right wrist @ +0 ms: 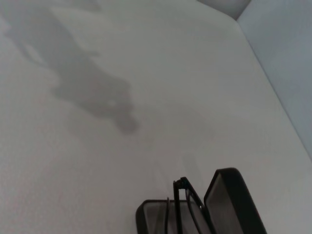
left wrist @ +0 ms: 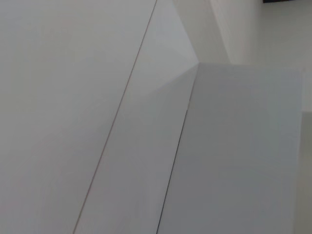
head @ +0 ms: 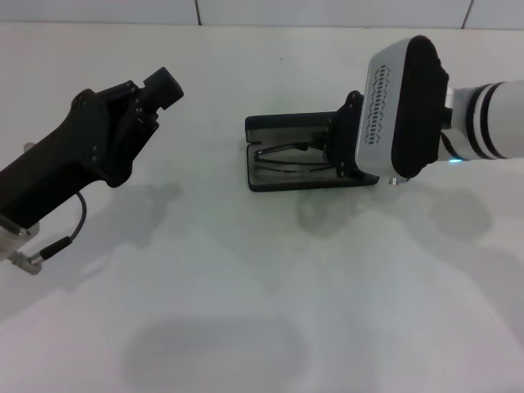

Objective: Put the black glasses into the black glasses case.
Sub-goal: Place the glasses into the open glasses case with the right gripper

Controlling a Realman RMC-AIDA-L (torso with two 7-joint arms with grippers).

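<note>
My right claw (head: 332, 151) is down at the right end of the case (head: 274, 126), which lies open on the white worktop (head: 246, 286) toward the far middle. My wrist housing covers most of the claw, so I cannot tell whether it is wide, narrow or gripping.

The glasses (head: 282, 157) lie inside the case, in its near half. Their thin black frame runs left to right across the grey lining, and the right end reaches up to my right claw. The lid stands up on the far side.

In my right wrist view the case (right wrist: 234, 200) shows at the edge with its lid tilted open. The glasses (right wrist: 185, 204) sit in the tray, with one end raised above the rim.

My left claw (head: 164, 88) hangs above the worktop at the far left, well apart from the case. It holds nothing that I can see, and it is nearly closed. My left wrist view shows only white panels.
</note>
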